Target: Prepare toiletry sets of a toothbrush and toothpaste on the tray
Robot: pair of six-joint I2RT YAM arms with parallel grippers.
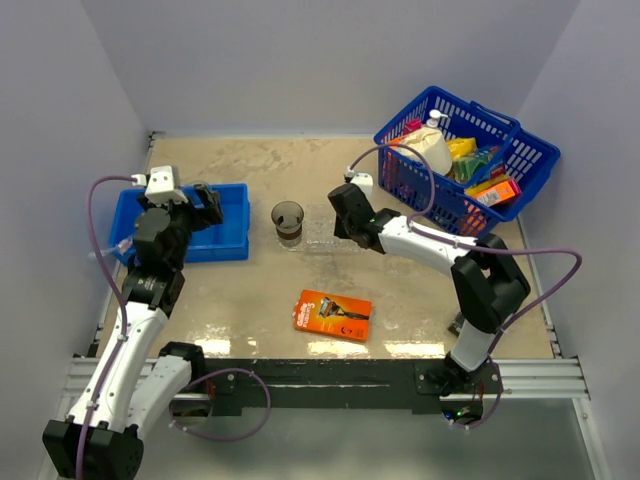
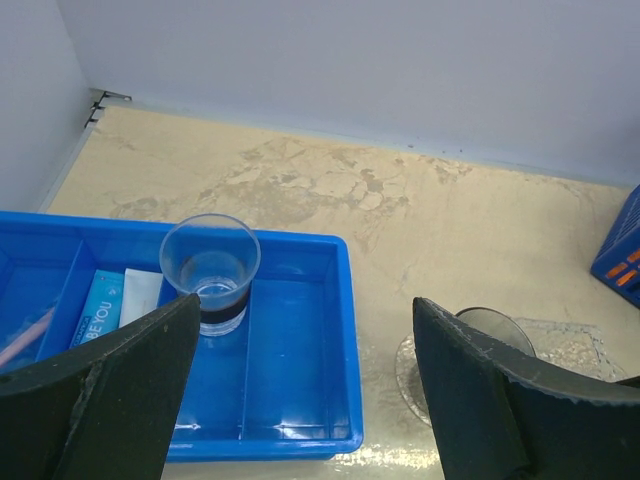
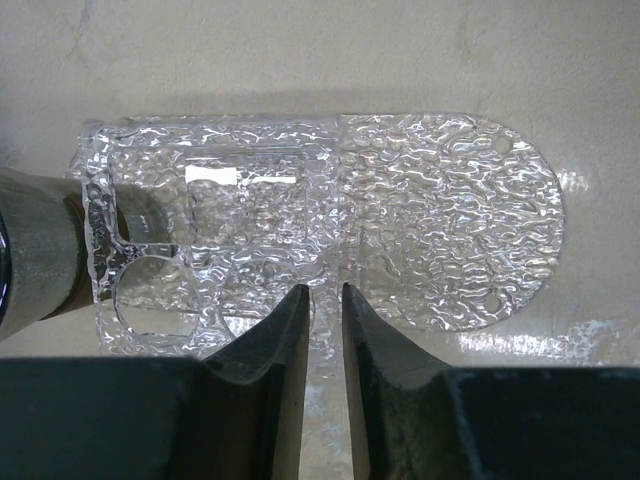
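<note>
The right gripper (image 3: 325, 297) sits at the near long edge of the tray (image 3: 430, 220). Its jaws are almost together, with only a thin slit between them. The clear edge runs into that slit, but whether it is pinched cannot be told. The tray lies flat mid-table, one end rounded, the other end against a brownish cup (image 3: 35, 250). Bare table stretches beyond the tray toward the back wall. The orange razor pack (image 1: 333, 314) lies well apart on the near side. The blue wire basket (image 1: 440, 205) stands just beside the right arm, in the far right corner.

The left gripper (image 2: 305, 305) hangs above the blue bin (image 2: 300, 440), jaws spread wide and holding nothing. Below it a clear cup (image 2: 210, 268) stands upright in the bin. A toothpaste (image 2: 103, 308) tube lies flat in a compartment further left. The bin lies close to the left wall.

The table (image 1: 240, 300) is mottled beige, glossy along its near edge, and shut in by plain pale walls (image 1: 300, 60) on three sides.
</note>
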